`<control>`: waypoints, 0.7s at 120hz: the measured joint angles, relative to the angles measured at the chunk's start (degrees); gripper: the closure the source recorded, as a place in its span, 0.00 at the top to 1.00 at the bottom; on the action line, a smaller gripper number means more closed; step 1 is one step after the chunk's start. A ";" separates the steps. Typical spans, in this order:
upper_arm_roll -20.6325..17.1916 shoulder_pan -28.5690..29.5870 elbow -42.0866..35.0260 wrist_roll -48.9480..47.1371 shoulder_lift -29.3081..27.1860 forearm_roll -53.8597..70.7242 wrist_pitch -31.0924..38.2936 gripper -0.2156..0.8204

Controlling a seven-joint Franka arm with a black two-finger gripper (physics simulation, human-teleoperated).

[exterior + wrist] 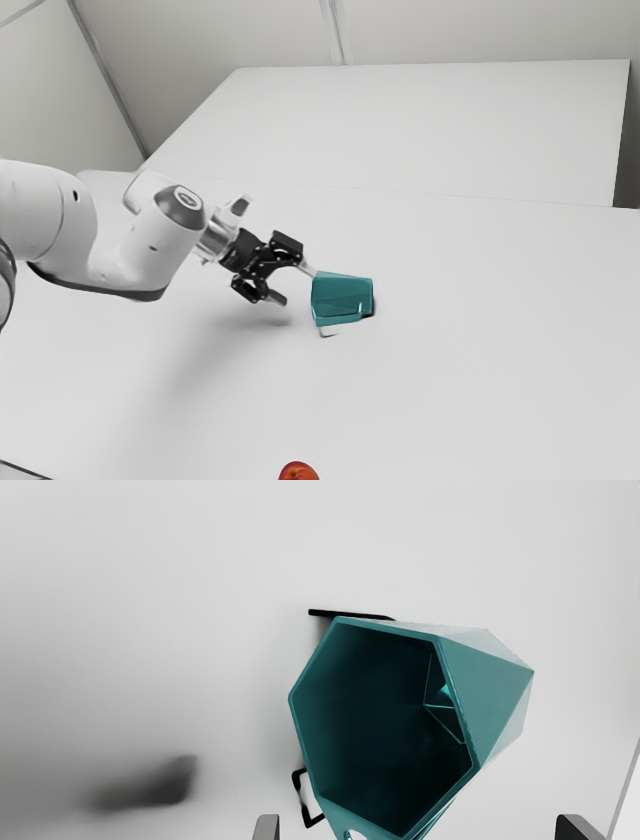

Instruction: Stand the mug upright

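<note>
The black gripper (291,282) is just off the open end of the teal mug (342,298), toward the exterior view's left, with its fingers spread. The mug lies on its side, its mouth facing the gripper. In the wrist view the faceted mug (500,685) shows its dark inside and angular rim. A teal part with a small hole, probably the handle, reaches from the rim into the space between the fingertips of the gripper (419,827). Those fingertips stand wide apart; I see neither gripping the mug.
A red-orange fruit (299,471) sits at the exterior view's bottom edge. The white table (480,350) extends around the mug, with a raised-looking white surface (430,125) behind it. Thin dark marks lie beside the mug, and the arm's shadow falls on the table.
</note>
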 joint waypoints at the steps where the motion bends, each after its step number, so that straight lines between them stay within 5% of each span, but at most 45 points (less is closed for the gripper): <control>1: 0.00 -0.05 0.04 0.09 0.05 -0.06 0.01 0.79; 84: -1.02 -1.95 8.19 4.42 7.24 -1.27 0.25 0.79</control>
